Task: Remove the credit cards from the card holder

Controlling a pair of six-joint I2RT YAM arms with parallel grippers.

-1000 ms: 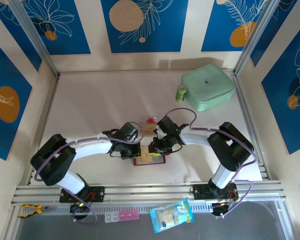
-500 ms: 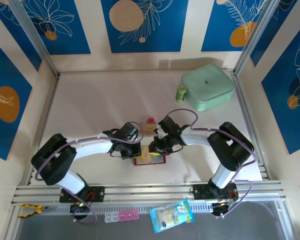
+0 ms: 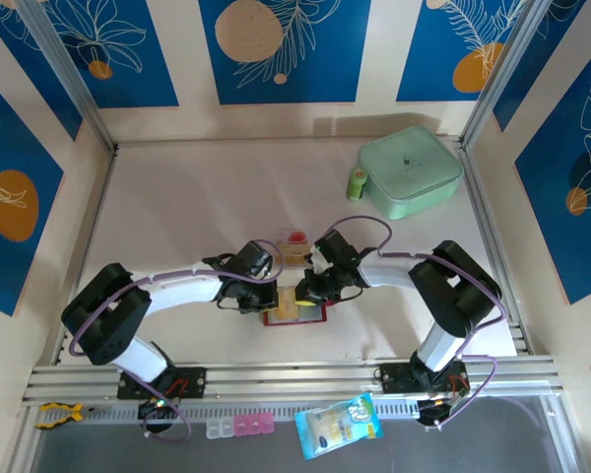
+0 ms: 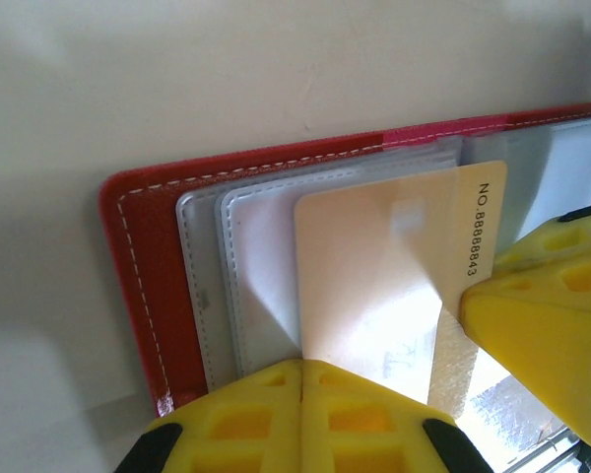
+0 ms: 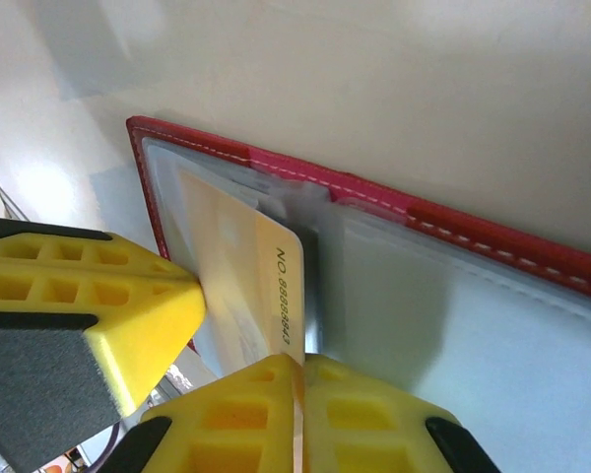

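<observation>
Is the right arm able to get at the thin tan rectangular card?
Likely yes: the right tool is shut on the thin tan rectangular card, partly out of the flat red wallet.

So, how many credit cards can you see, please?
2. A tan card sticks out of the red card holder; a whitish card with red marking lies on the table beyond it. More may be hidden in pockets.

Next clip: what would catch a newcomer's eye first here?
Everything converges on the open red card holder near the front of the table. Close up, the right gripper is shut on the edge of a tan card lying over the holder's clear pockets, with the left gripper shut right beside it. Far off at the back right sits a mint-green case.
</observation>
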